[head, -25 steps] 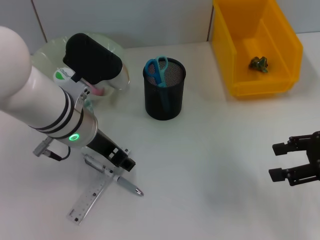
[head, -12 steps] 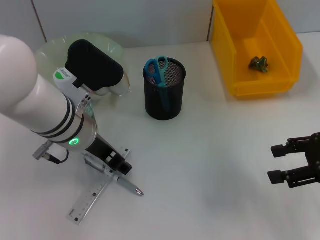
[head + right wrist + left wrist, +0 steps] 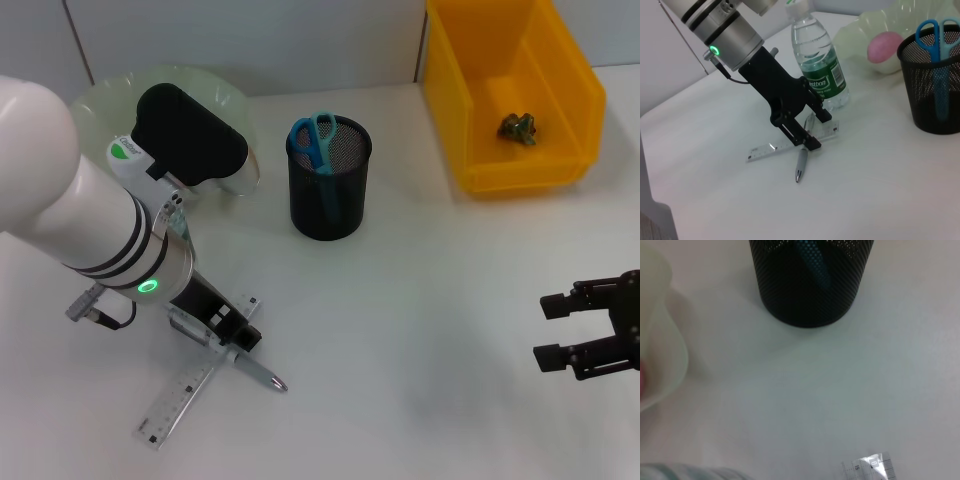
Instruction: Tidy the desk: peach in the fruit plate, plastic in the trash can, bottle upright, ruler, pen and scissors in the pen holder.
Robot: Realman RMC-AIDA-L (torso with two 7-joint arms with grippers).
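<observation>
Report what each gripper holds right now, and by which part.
The left gripper has its jaws down around the pen at its upper end; a closed grip cannot be confirmed. The right gripper is open, holding nothing.

I recorded the grey pen (image 3: pixel 256 372) lying across the clear ruler (image 3: pixel 185 398) on the white desk (image 3: pixel 420 330), the bottle (image 3: pixel 818 61) upright, scissors (image 3: pixel 316 140) in the black pen holder (image 3: pixel 329 180), and the peach (image 3: pixel 885 45) in the fruit plate (image 3: pixel 860 30).

A pale grey panelled wall (image 3: pixel 300 45) with thin vertical seams rises behind the work surface under even light.
</observation>
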